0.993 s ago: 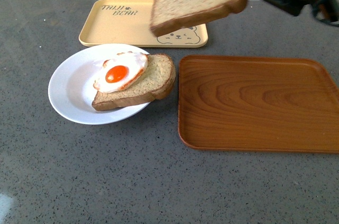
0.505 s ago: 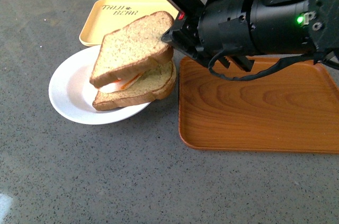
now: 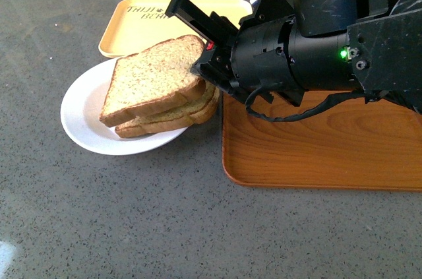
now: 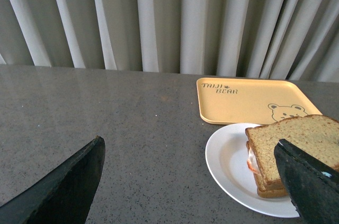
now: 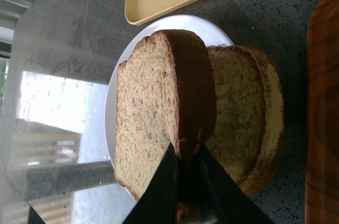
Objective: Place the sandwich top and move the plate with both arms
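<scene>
While our right claw (image 3: 203, 66) pinches the sandwich top (image 3: 148, 81) by its crust, the slice lies tilted on the lower bread (image 3: 178, 115) on the plate (image 3: 79, 117). We judge the release should be gentle: part the fingers, then draw straight back without dragging. The right arm reaches low across the wooden tray (image 3: 316, 140). Our left claw (image 4: 189, 147) hangs wide open above the tabletop (image 4: 132, 128), near the plate.
</scene>
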Robot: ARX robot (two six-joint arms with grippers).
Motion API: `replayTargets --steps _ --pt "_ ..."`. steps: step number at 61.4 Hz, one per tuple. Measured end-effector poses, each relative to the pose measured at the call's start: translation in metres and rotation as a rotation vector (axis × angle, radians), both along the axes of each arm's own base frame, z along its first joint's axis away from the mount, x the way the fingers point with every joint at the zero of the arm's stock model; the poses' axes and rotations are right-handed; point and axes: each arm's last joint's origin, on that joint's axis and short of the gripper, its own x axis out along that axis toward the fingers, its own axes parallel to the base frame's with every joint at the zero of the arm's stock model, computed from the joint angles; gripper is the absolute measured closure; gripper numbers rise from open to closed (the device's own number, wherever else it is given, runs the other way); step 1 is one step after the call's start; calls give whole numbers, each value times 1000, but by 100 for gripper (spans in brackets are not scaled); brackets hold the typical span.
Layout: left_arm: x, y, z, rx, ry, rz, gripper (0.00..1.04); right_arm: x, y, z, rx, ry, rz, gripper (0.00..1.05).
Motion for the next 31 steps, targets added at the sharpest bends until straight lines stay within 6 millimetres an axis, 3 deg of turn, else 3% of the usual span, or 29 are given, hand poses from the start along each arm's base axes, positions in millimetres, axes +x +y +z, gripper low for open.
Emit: replayTargets --steps 16,27,31 --pt "0 0 0 0 0 0 9 -6 -8 -4 -2 11 -4 44" --pt "0 0 0 0 0 0 9 -12 -27 11 11 -23 -26 11" --pt "0 0 0 0 0 0 9 -15 -37 19 6 -51 -35 8"
